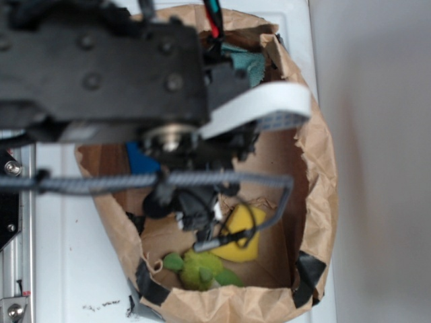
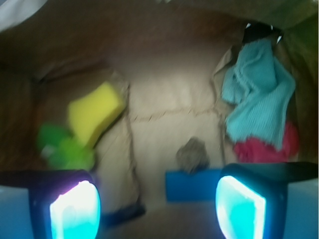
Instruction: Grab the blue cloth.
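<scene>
The blue cloth (image 2: 260, 92), a fuzzy teal towel with folds, hangs against the right wall of the paper bag in the wrist view, draped over a smaller red cloth (image 2: 266, 147). In the exterior view only a teal corner of the blue cloth (image 1: 248, 64) shows behind the arm. My gripper (image 2: 157, 209) is open inside the bag, its two glowing pads wide apart with nothing between them. The cloth lies ahead and to the right of the right finger (image 2: 239, 209). In the exterior view the arm partly hides the gripper's jaws.
A brown paper bag (image 1: 316, 168) surrounds everything. On its floor lie a yellow sponge (image 2: 94, 112), a green plush toy (image 2: 62, 147), a flat bright-blue block (image 2: 192, 185) and a small grey lump (image 2: 192, 154). A grey cable (image 1: 101, 182) crosses the bag's opening.
</scene>
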Robot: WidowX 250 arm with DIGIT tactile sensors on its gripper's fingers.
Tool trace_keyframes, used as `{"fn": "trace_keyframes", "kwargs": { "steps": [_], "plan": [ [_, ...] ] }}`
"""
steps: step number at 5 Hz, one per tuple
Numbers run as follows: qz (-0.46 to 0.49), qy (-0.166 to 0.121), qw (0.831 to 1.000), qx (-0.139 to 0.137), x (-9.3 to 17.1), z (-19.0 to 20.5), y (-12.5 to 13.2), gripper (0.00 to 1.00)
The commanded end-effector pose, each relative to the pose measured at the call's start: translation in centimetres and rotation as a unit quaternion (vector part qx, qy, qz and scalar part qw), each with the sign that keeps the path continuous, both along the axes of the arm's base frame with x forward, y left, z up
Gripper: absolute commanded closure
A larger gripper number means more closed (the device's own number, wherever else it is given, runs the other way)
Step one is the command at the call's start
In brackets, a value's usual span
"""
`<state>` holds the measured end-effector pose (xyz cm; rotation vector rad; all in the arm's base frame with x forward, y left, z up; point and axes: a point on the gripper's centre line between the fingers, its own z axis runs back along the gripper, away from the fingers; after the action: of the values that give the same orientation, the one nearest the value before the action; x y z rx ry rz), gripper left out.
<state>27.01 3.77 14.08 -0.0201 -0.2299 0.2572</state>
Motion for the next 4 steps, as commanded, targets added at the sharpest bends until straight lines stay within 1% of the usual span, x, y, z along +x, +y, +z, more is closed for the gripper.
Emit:
{"fn": "trace_keyframes", "kwargs": {
  "steps": [1,2,4],
  "plan": [
    [0.008,-0.016,1.0,0.019,2.0,-0.5,3.4,0.0],
    [0.017,-0.014,0.999,0.026,2.9,-1.6,4.3,0.0],
    [0.025,-0.014,0.998,0.052,3.5,-2.7,5.4,0.0]
  ]
}}
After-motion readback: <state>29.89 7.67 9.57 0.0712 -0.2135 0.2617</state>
